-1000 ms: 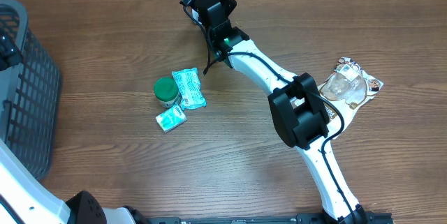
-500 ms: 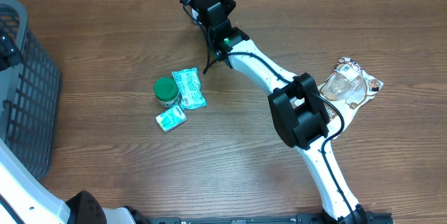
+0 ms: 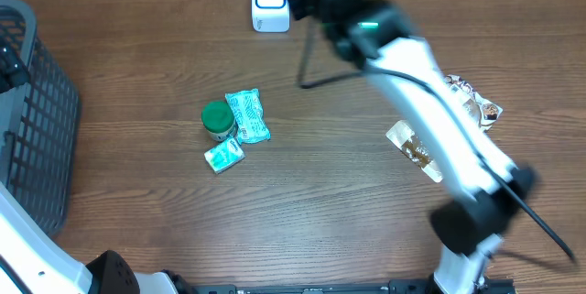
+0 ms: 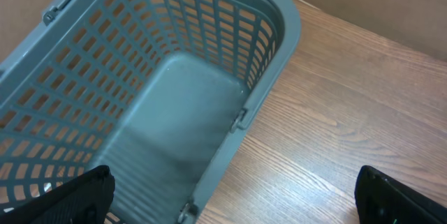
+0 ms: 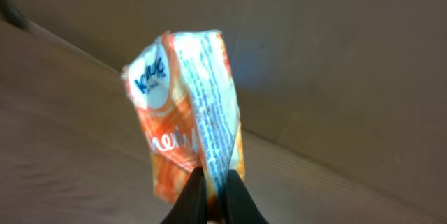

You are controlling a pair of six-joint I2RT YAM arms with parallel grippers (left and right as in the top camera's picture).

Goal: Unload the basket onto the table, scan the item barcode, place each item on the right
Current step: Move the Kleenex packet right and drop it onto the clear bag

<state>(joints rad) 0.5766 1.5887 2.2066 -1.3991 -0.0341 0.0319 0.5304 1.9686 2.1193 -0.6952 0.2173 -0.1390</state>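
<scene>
The right gripper (image 5: pixel 215 196) is clenched on the lower edge of a crumpled orange-and-white packet (image 5: pixel 185 123). It pinches only a thin fold, so the packet stands above the jaws, creased and twisted. The packet is held aloft at the far edge of the table, near the right side of the white scanner (image 3: pixel 270 1).

As I judge it, so slim a pinch could let the packet slip or swivel. The creases could also distort the barcode, whose place I cannot make out, and the printed side may face away from the scanner window. The arm shows blurred overhead, and a hasty pass might give no read.

The left gripper (image 4: pixel 234 199) hangs released over the grey basket (image 4: pixel 279 28) at the left, well apart.
</scene>
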